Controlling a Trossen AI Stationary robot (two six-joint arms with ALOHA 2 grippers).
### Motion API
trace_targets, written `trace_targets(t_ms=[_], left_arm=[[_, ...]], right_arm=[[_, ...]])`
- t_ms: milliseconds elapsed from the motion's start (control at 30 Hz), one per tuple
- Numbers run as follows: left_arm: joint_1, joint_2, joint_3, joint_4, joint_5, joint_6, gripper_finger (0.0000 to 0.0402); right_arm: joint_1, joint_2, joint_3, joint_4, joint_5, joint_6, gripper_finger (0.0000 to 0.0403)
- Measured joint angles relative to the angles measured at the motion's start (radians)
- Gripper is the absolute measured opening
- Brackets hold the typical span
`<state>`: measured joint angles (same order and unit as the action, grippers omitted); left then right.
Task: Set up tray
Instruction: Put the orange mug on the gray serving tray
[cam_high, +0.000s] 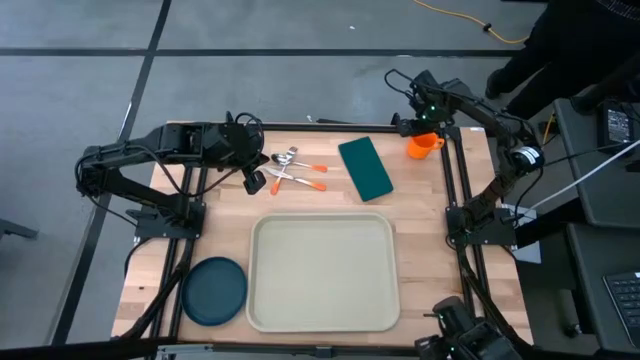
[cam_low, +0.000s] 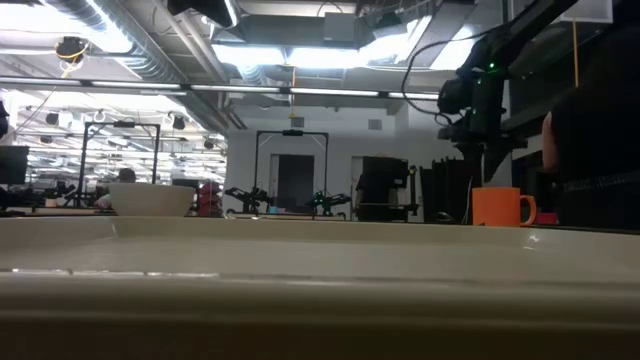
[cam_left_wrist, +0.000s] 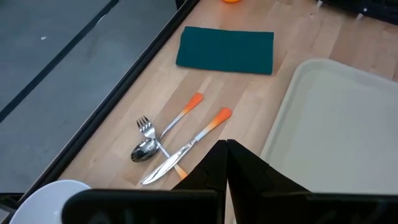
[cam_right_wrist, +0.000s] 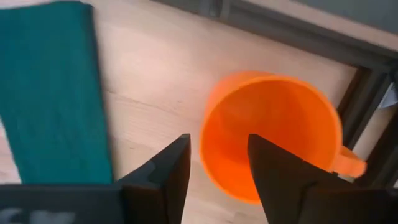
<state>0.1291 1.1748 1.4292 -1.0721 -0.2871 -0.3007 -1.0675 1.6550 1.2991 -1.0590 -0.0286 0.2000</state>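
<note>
The beige tray lies at the table's near middle. Its rim fills the foreground of the low view. An orange mug stands upright at the far right corner. My right gripper hangs open over it, pointing down. One finger is over the mug's hollow and the other is outside the wall, on the side toward the dark green napkin. My left gripper is shut and held above the table near the orange-handled fork, spoon and knife.
A dark teal plate lies at the tray's left, near the front edge. A white bowl sits below my left arm. Black frame posts run along the table's sides. A person in dark clothes stands beyond the far right corner.
</note>
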Motion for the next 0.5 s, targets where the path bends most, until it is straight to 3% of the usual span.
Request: trace_targets(t_ms=[500], left_arm=[[0.0, 0.0, 0.0, 0.0, 0.001, 0.0, 0.0002]], right_arm=[[0.032, 0.092, 0.0, 0.038, 0.012, 0.017, 0.0163]])
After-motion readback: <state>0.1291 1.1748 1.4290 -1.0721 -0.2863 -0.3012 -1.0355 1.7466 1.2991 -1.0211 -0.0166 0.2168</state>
